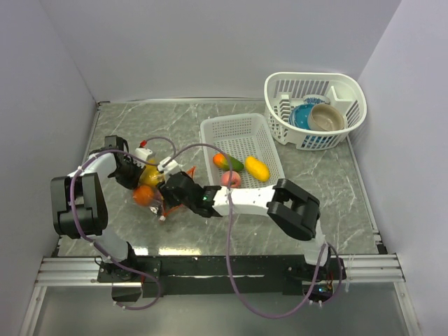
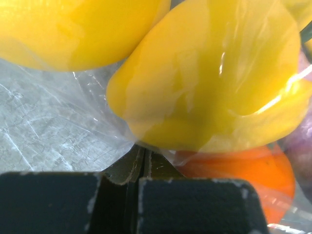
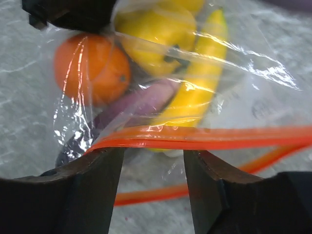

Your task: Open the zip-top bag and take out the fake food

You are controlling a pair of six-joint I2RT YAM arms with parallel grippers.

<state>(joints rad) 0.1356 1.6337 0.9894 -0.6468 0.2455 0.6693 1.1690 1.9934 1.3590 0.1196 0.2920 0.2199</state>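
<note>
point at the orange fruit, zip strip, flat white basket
orange fruit (image 3: 90, 68), right wrist view, rounded middle
zip strip (image 3: 195, 138), right wrist view, upper band
flat white basket (image 1: 238, 134), top view, bare floor

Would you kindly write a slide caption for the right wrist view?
Right tool open at the orange zip strip of the zip-top bag, fake food visible inside.

Clear zip-top bag (image 3: 253, 92), fake food (image 3: 90, 68) inside

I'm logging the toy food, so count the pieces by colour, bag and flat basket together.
Yellow: 3, banana and round piece in the bag, long piece in the basket
Orange: 1, orange ball, bagged
Purple: 1, purple piece, bagged
Green-orange: 1, green-orange piece, basket
Pink: 1, pink piece, basket
Total: 7
</note>
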